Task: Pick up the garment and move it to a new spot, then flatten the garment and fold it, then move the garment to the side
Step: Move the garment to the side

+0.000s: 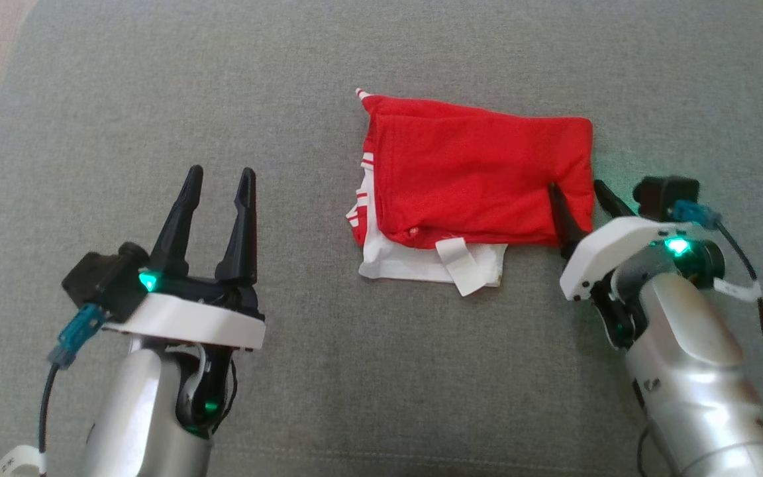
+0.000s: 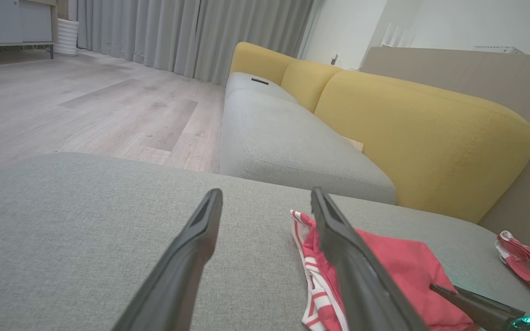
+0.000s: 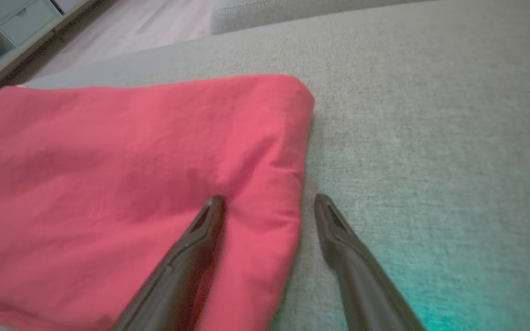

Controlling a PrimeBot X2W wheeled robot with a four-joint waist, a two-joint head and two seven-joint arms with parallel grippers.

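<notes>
While the folded red-and-white garment (image 1: 474, 172) lies near the middle of the grey cushion (image 1: 355, 371), the right gripper (image 1: 575, 187) straddles its right edge, jaws spread, 1 finger on the cloth; the left gripper (image 1: 221, 171), also spread, hangs over the cushion well left of it.

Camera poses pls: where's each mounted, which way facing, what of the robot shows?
Head view: on the head, looking down at the grey cushion and red garment; left pincer and right pincer show.
Left wrist view: on the left arm, looking low across the cushion toward the yellow sofa; own fingers show.
Right wrist view: on the right arm, looking down; own fingers straddle the garment's edge.
Shared: all see the garment.
</notes>
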